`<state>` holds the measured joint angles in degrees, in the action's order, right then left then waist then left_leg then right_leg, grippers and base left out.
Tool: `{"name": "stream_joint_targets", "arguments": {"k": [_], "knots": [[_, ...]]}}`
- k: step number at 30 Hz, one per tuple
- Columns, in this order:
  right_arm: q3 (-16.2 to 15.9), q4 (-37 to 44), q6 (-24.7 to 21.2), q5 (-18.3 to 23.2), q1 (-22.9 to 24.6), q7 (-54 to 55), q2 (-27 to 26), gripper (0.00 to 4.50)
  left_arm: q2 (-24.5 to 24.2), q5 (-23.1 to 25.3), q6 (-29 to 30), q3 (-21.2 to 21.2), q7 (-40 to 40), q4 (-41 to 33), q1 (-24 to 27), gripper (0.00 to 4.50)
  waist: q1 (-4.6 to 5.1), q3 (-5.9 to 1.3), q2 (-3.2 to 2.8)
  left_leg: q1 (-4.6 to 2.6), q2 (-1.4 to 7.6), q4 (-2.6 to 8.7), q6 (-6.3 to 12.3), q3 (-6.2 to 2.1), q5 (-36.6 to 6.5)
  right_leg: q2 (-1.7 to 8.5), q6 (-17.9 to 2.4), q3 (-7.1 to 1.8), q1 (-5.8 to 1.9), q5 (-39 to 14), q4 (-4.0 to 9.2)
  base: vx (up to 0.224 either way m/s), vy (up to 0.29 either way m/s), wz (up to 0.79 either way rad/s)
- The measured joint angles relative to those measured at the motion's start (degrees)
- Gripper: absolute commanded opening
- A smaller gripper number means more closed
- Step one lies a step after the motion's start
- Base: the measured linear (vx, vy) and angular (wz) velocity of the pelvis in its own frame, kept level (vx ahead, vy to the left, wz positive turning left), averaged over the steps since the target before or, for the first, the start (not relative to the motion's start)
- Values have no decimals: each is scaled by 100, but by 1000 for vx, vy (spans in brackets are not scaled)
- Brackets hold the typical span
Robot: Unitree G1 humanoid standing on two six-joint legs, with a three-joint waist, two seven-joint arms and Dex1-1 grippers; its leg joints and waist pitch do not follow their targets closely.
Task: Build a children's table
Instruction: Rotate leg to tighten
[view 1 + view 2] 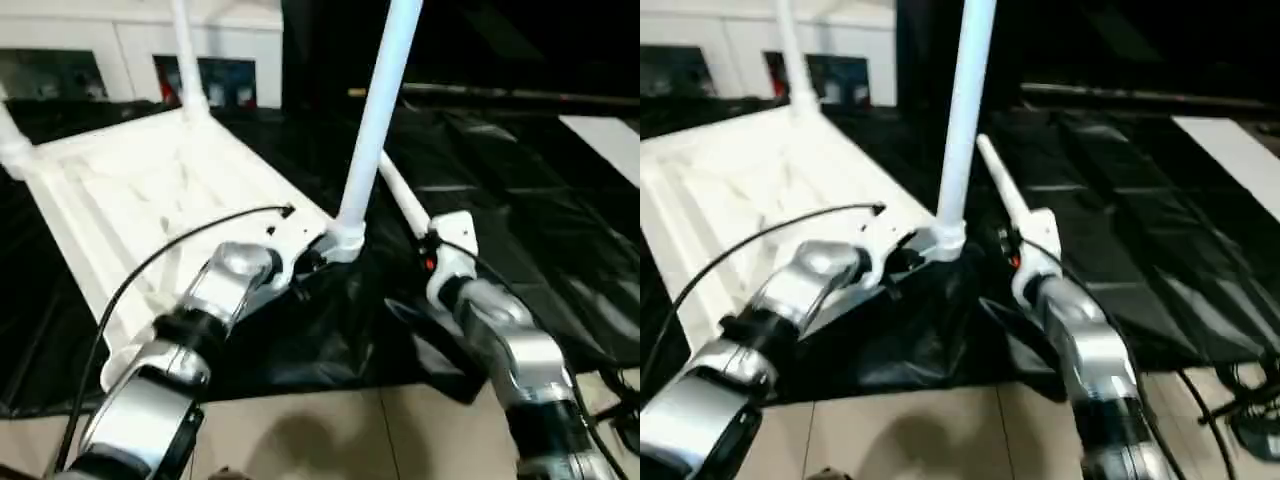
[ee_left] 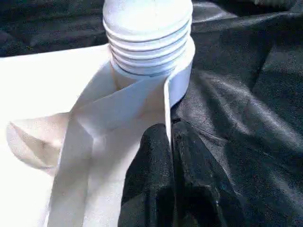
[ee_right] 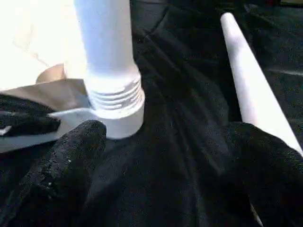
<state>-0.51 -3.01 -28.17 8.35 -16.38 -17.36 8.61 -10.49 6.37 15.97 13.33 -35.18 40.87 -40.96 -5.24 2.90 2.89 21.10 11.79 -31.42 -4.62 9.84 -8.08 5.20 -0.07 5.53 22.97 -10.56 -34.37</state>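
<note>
Right now we see the large white plastic rectangular tabletop [image 1: 130, 200] lying upside down, ribbed underside up, on the black-draped table [image 1: 520, 200]. A long white tube leg [image 1: 375, 120] stands upright in the round corner socket [image 1: 343, 240] nearest us, its threaded end [image 2: 147, 42] partly showing above the socket's rim. Two more white legs rise at the tabletop's other corners: one at the far corner [image 1: 186, 60], one at the far left corner [image 1: 12, 145]. A fourth white tube leg [image 3: 253, 90] lies loose on the black cloth, just to the right of the standing leg.

Our left pincer [image 2: 170, 156] has its two black fingers pressed together on the thin edge wall of the tabletop, right beside the corner socket. Our right pincer [image 3: 161, 156] is spread wide, holding nothing, its fingers [image 3: 71, 161] low over the black cloth; the socket and standing leg are ahead of one finger, and the loose leg lies by the other.

A black cable [image 1: 150, 270] arcs over our left forearm.
</note>
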Motion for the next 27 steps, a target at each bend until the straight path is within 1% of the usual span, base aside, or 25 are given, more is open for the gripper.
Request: {"name": "stream_joint_targets", "arguments": {"k": [3,5,6,9,11,12,13,14,15,16,18,19,20,21,22,23,24,25,26,27], "knots": [[6,260,-42,-7,132,185,-63,445,-33,-37,223,-252,157,-469,270,0,62,6,-10,11,-1,-1,0,0,0,1,0,-2,9,6,32,0,0,0],[20,295,-39,-9,133,218,-57,445,-39,-77,260,-376,239,-653,390,0,80,6,-6,23,-2,-6,-4,-2,-3,2,1,-2,11,10,49,0,0,0],[21,297,-40,-5,133,223,-62,445,-37,-114,287,-415,299,-742,433,0,86,5,-3,13,-4,-7,-12,-1,-13,2,0,-6,18,21,58,0,0,0],[-11,304,-67,30,133,159,-121,445,-46,-206,539,-547,365,-1105,585,0,60,9,-2,6,-5,-7,-36,3,-55,2,-3,-10,27,52,56,42,-2,1],[-203,305,-51,-22,132,44,-28,445,-80,-239,659,-578,403,-1309,675,0,33,10,-3,-12,4,6,-58,4,-86,-8,-5,-8,17,18,55,68,-15,-2],[-267,305,-51,-50,132,5,-6,445,-83,-249,686,-582,431,-1344,683,0,15,13,4,0,1,15,-54,-4,-98,-9,-15,8,0,7,56,53,-20,1],[-328,306,-47,-89,139,-15,15,445,-66,-253,766,-583,441,-1425,694,0,40,20,-33,51,-11,7,-37,-113,-107,9,-1,144,-75,-23,117,56,-10,26],[-358,306,-46,-118,143,-29,17,445,-46,-258,813,-571,433,-1492,709,0,45,19,-45,86,-14,2,-2,-190,-108,9,-2,255,-133,-32,175,103,-14,51],[-408,306,-45,-124,142,-50,12,445,-31,-262,883,-554,418,-1554,712,0,42,23,-67,116,-11,-16,34,-288,-109,12,-17,397,-227,-50,246,86,-3,48],[-455,306,-42,-125,138,-61,7,445,-32,-265,908,-551,410,-1581,717,0,46,28,-82,130,-14,-42,78,-352,-137,16,-30,480,-297,-69,282,109,-10,48],[-492,307,-39,-128,137,-66,4,445,-45,-266,917,-551,409,-1605,730,0,47,40,-118,128,-21,-65,143,-446,-181,27,-13,630,-461,-112,379,95,-5,34],[-493,306,-39,-131,137,-67,7,445,-74,-270,951,-552,410,-1674,761,0,48,51,-135,125,-30,-84,198,-494,-219,26,4,689,-563,-152,434,138,7,45],[-491,306,-39,-134,137,-63,8,445,-99,-276,983,-553,410,-1723,781,0,56,54,-140,121,-49,-95,215,-525,-237,28,16,719,-623,-189,449,138,7,45],[-490,306,-36,-138,137,-57,10,445,-124,-282,1001,-553,410,-1751,784,0,69,55,-143,117,-90,-102,225,-587,-253,30,35,729,-671,-242,449,149,9,49],[-490,306,-31,-146,137,-48,9,445,-159,-293,1006,-556,410,-1761,785,0,114,60,-150,56,-139,-105,254,-677,-274,13,30,707,-702,-326,405,151,-22,44],[-514,303,-32,-147,96,-43,-20,445,-221,-304,1007,-591,413,-1785,835,0,139,73,-116,-45,-160,-67,207,-666,-305,5,-140,549,-636,-454,183,151,-22,44],[-495,313,-31,-116,53,-20,-101,445,-286,-322,1026,-641,427,-1798,882,0,186,69,-106,-131,-211,-75,158,-665,-342,13,-274,344,-531,-575,-125,136,-45,16],[-464,337,-40,-92,60,17,-129,445,-345,-295,1083,-701,464,-1749,897,0,200,59,-58,-250,-290,-92,172,-666,-411,16,-283,82,-348,-611,-475,65,-67,-9],[-424,341,-43,-77,70,27,-111,445,-398,-259,1120,-747,489,-1728,897,0,207,55,12,-320,-368,-89,197,-660,-448,21,-240,-87,-241,-623,-475,41,-126,-1],[-353,351,-41,-75,115,34,-8,445,-386,-224,1136,-784,525,-1712,891,0,213,53,74,-329,-422,-150,274,-634,-508,16,60,-272,-196,-619,-461,-20,-106,0]]}}
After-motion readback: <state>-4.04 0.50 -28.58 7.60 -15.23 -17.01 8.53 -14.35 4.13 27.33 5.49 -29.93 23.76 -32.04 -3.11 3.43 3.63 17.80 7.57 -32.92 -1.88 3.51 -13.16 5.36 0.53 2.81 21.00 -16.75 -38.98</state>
